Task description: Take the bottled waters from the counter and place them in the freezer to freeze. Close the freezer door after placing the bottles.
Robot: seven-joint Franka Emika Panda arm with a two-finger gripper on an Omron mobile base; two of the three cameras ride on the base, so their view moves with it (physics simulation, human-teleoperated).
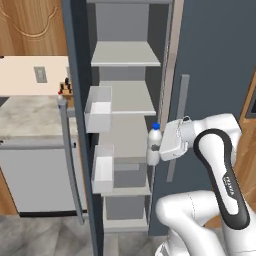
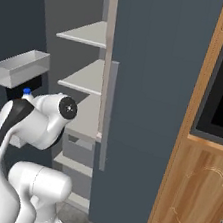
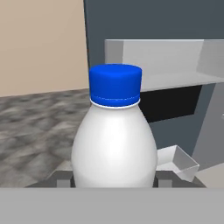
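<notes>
Left base view: the freezer (image 1: 125, 115) stands open, its freezer door (image 1: 75, 125) swung wide, the counter (image 1: 30, 117) beyond. At the shelves, the gripper (image 1: 159, 148) clasps the upright blue-capped bottle (image 1: 154, 145); a red-capped bottle (image 1: 61, 97) waits behind the door's edge.

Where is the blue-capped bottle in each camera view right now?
Left base view: blue-capped bottle at centre, upright, held by the hand in front of the open freezer's shelves.
Right base view: just its blue cap peeks out at far left, above the arm, under the door bin.
Hand view: bottle fills the centre, cap up.
Shared landmark: the pale grey door bin.
</notes>
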